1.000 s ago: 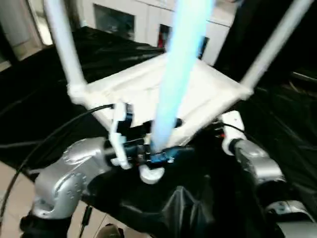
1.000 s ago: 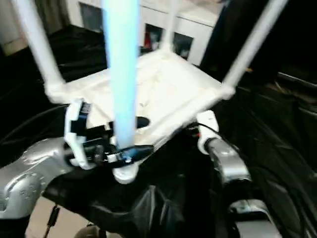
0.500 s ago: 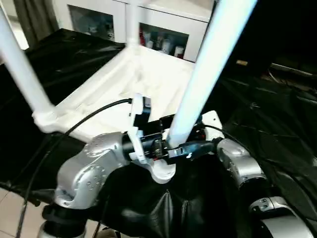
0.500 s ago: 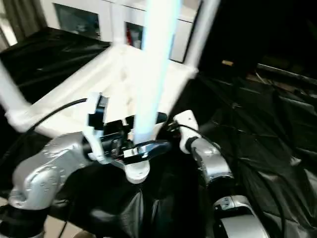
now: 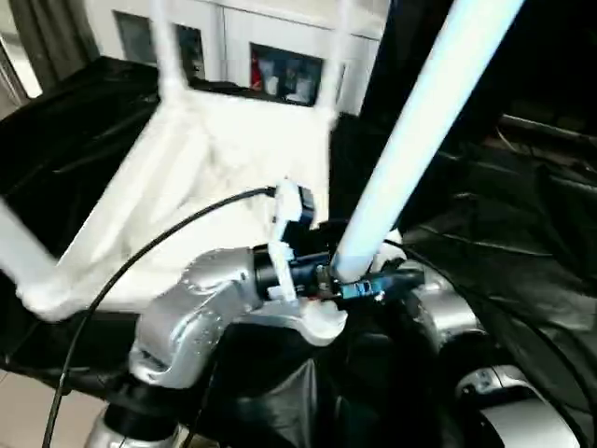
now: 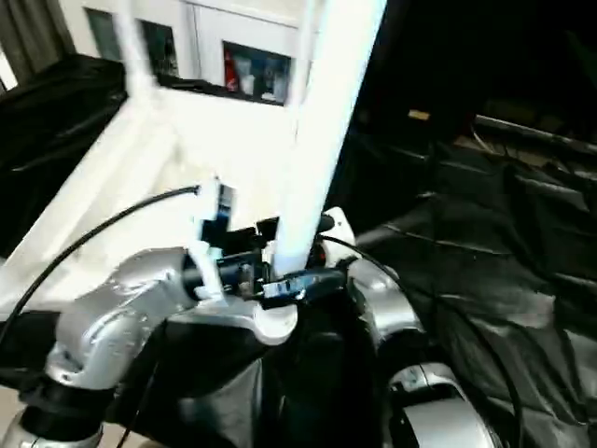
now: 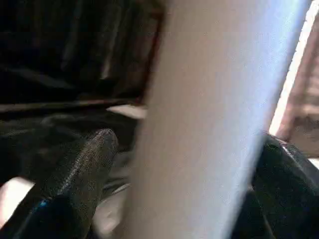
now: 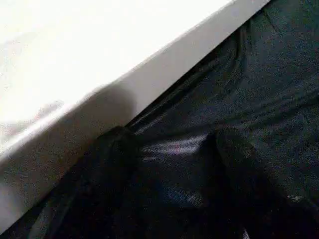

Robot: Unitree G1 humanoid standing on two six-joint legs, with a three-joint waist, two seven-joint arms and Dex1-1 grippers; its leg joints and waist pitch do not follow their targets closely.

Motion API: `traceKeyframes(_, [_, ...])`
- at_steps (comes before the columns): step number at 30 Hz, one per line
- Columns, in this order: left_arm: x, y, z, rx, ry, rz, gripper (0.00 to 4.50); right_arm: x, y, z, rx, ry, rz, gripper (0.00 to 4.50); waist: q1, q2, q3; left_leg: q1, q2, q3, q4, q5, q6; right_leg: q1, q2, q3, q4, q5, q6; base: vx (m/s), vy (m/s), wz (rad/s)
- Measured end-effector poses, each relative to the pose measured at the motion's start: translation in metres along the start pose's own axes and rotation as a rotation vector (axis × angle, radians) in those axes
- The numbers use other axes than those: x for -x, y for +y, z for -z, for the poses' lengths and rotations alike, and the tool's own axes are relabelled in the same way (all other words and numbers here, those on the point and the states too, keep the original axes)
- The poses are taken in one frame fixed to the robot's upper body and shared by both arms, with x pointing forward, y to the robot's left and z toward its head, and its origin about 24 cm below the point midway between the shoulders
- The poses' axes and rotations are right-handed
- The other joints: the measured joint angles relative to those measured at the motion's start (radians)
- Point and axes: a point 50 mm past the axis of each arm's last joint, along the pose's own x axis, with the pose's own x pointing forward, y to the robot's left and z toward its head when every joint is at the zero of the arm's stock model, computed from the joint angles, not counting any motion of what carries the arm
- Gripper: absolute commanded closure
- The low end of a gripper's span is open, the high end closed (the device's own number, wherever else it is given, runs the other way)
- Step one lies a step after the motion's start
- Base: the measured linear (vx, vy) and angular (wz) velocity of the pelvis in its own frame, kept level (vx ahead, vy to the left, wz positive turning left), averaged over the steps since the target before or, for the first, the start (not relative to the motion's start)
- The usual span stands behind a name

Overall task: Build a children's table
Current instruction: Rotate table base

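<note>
I see the black sheet spread over the whole work surface, and on it the white tabletop lies upside down, which I take as my landmark. Behind the tabletop stands a white cabinet with glass doors. Two thin legs rise from the tabletop's far corners, one at its far left and one at its far right. A third leg slants up from the near left corner, blurred at the picture's edge.

The fourth leg is the closest to me; it leans up and to the right from the tabletop's near right corner. My left gripper is at the base of that leg, and in the left wrist view its two black fingers stand wide on either side of the white tube, clasping it. The leg's flared end shows just below the gripper.

My right gripper has its fingers spread with nothing between them, low over the black sheet just beside the tabletop's edge.
</note>
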Motion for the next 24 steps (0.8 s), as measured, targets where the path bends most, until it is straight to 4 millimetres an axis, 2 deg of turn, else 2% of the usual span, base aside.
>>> traceKeyframes(3, [0.007, 0.012, 0.003, -0.079, 0.064, -0.091, 0.08, 0.002, -0.006, 0.000, 0.007, -0.005, 0.029, 1.35, 0.002, 0.000, 0.000, 0.000, 0.000, 0.000, 0.000, 0.000, 0.000, -0.001, 0.000, 0.000, 0.000, 0.001, -0.001, 0.000, 0.000, 0.00])
traceKeyframes(7, [0.015, 0.017, 0.003, -0.124, 0.109, -0.125, 0.08, 0.008, -0.015, 0.000, -0.001, -0.013, 0.044, 1.35, 0.011, 0.001, 0.000, 0.000, 0.000, 0.000, 0.000, 0.000, 0.000, -0.003, 0.000, 0.000, 0.000, 0.001, -0.001, 0.000, 0.000, 0.00])
traceKeyframes(10, [0.038, 0.014, 0.007, -0.092, 0.120, -0.119, 0.08, 0.034, -0.039, 0.002, 0.022, -0.031, 0.046, 1.35, 0.033, 0.003, 0.002, -0.001, 0.000, 0.001, 0.000, 0.000, 0.000, -0.003, 0.000, 0.000, 0.001, 0.001, -0.001, 0.000, 0.000, 0.00])
traceKeyframes(13, [0.048, 0.010, 0.009, -0.087, 0.142, -0.089, 0.08, 0.052, -0.048, 0.001, 0.051, -0.049, 0.009, 1.35, 0.051, 0.008, 0.003, -0.001, 0.000, 0.002, 0.001, 0.000, 0.000, -0.003, 0.000, 0.001, 0.000, 0.001, -0.002, 0.000, 0.000, 0.00])
traceKeyframes(17, [0.056, 0.000, 0.010, -0.088, 0.195, 0.001, 0.08, 0.072, -0.046, 0.004, 0.115, -0.029, -0.094, 1.35, 0.060, 0.018, 0.002, -0.001, 0.000, 0.003, 0.001, 0.000, 0.000, -0.002, -0.001, 0.002, 0.000, 0.001, -0.002, 0.000, 0.000, 0.00])
traceKeyframes(20, [0.070, -0.002, 0.015, -0.115, 0.331, 0.055, 0.08, 0.090, -0.051, -0.001, 0.152, -0.016, -0.136, 1.35, 0.065, 0.026, 0.002, -0.001, 0.000, 0.004, 0.000, 0.000, 0.000, -0.002, -0.001, 0.002, 0.000, 0.001, -0.001, 0.000, 0.000, 0.00])
traceKeyframes(21, [0.074, -0.001, 0.017, -0.135, 0.376, 0.063, 0.35, 0.096, -0.053, -0.004, 0.171, -0.014, -0.147, 1.35, 0.065, 0.027, 0.002, -0.001, 0.000, 0.003, 0.000, 0.000, 0.000, -0.002, -0.001, 0.002, 0.000, 0.001, -0.001, 0.000, 0.000, 0.00])
traceKeyframes(24, [0.081, 0.002, 0.024, -0.169, 0.464, 0.089, 0.47, 0.109, -0.050, -0.011, 0.205, -0.014, -0.199, 1.35, 0.065, 0.030, 0.002, 0.000, 0.000, 0.003, 0.000, 0.000, 0.000, -0.001, -0.001, 0.002, -0.001, 0.000, -0.001, 0.000, 0.000, 0.00])
